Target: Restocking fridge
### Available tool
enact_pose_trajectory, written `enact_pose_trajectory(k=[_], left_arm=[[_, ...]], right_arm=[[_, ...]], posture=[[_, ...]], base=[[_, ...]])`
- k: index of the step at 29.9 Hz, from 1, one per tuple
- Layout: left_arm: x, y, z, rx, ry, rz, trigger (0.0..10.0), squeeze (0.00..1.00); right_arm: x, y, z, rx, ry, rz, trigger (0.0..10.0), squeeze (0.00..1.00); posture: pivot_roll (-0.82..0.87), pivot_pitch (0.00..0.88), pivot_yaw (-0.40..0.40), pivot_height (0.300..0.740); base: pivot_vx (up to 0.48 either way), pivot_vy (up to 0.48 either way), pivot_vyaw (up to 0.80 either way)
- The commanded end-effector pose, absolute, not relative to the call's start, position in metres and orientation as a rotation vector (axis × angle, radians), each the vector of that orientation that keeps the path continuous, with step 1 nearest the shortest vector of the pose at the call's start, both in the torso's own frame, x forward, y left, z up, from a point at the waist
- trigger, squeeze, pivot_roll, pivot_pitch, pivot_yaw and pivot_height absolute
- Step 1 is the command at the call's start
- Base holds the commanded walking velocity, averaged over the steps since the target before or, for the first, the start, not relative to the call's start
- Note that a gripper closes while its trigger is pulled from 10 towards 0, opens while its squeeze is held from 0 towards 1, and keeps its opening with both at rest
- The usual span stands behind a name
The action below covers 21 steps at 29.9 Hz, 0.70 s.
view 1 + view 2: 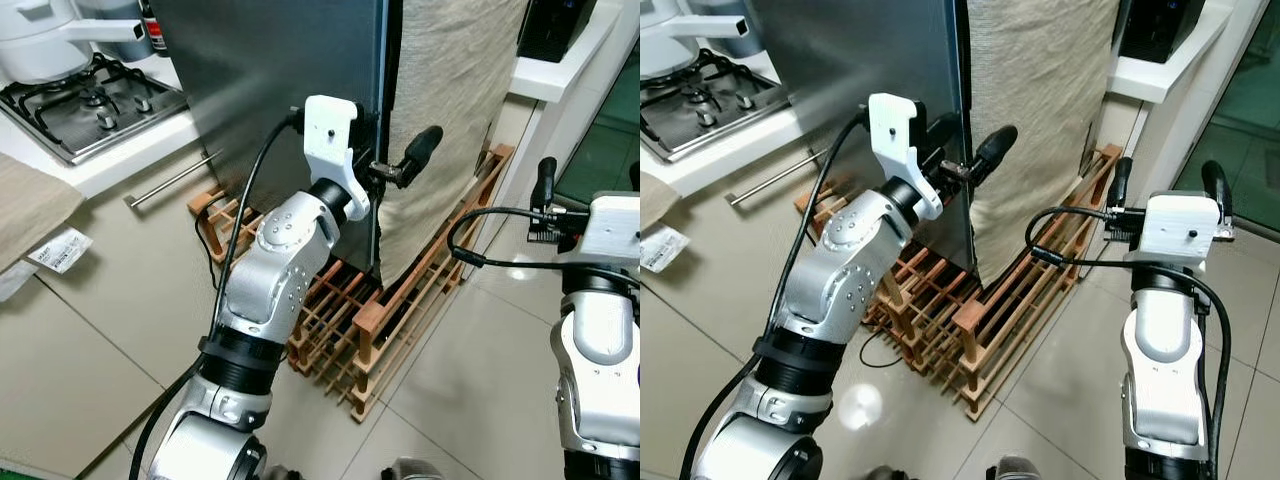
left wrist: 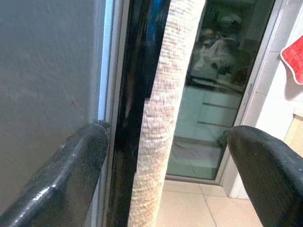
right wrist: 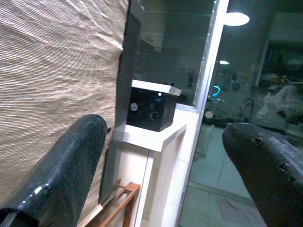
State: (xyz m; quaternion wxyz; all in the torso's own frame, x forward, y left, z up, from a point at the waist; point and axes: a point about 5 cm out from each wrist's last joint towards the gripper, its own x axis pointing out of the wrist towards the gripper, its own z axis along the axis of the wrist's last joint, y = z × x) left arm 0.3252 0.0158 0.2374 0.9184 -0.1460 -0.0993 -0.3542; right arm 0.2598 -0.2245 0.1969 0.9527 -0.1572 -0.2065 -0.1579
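Observation:
The fridge's grey door (image 1: 270, 80) stands shut before me, its right edge meeting a dark gap (image 2: 137, 94). A beige woven cloth (image 1: 1040, 80) hangs down just right of that edge. My left gripper (image 1: 395, 152) is raised to the door's edge and is open: one finger (image 2: 75, 170) lies against the grey door face, the other (image 2: 265, 170) is beyond the cloth, so door edge and cloth sit between them. My right gripper (image 1: 1166, 182) is held up at the right, open and holding nothing, with the cloth (image 3: 52, 61) to its side.
A wooden slatted rack (image 1: 400, 310) lies on the tiled floor at the fridge's foot. A gas hob (image 1: 90, 100) with a white long-handled pot sits on the counter at left, a drawer handle (image 1: 170, 180) below. A black appliance (image 3: 151, 111) stands on a white ledge at right.

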Motion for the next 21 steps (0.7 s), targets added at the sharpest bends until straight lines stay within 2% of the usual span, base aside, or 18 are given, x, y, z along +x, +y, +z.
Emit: enact_pose_trajectory(k=[1,5,11,15,18,21], left_arm=[[0.326,0.006,0.245,-0.357,-0.2,-0.75,10.0,0.0],[0.326,0.0,0.251,-0.422,-0.19,-0.783,10.0,0.0],[0.335,-0.024,0.246,-0.389,-0.155,-0.838,10.0,0.0],[0.337,-0.033,0.242,-0.438,-0.13,-0.877,10.0,0.0],[0.335,-0.044,0.244,-0.459,-0.143,-0.926,10.0,0.0],[0.324,-0.063,0.248,-0.534,-0.175,-1.069,10.0,0.0]], right_arm=[[0.256,-0.223,0.2,-0.31,-0.444,-0.322,10.0,0.0],[0.256,-0.223,0.2,-0.311,-0.441,-0.325,10.0,0.0],[0.258,-0.223,0.202,-0.307,-0.448,-0.332,10.0,0.0],[0.26,-0.223,0.205,-0.307,-0.457,-0.334,10.0,0.0],[0.26,-0.225,0.208,-0.308,-0.465,-0.341,10.0,0.0],[0.259,-0.225,0.209,-0.31,-0.469,-0.348,10.0,0.0]], posture=[[-0.31,0.051,0.121,0.723],[-0.31,0.056,0.122,0.723],[-0.32,0.057,0.12,0.723],[-0.32,0.057,0.122,0.723],[-0.34,0.06,0.124,0.723],[-0.34,0.06,0.124,0.723]], base=[[0.0,0.0,0.0],[0.0,0.0,0.0],[0.0,0.0,0.0],[0.0,0.0,0.0],[0.0,0.0,0.0],[0.0,0.0,0.0]])
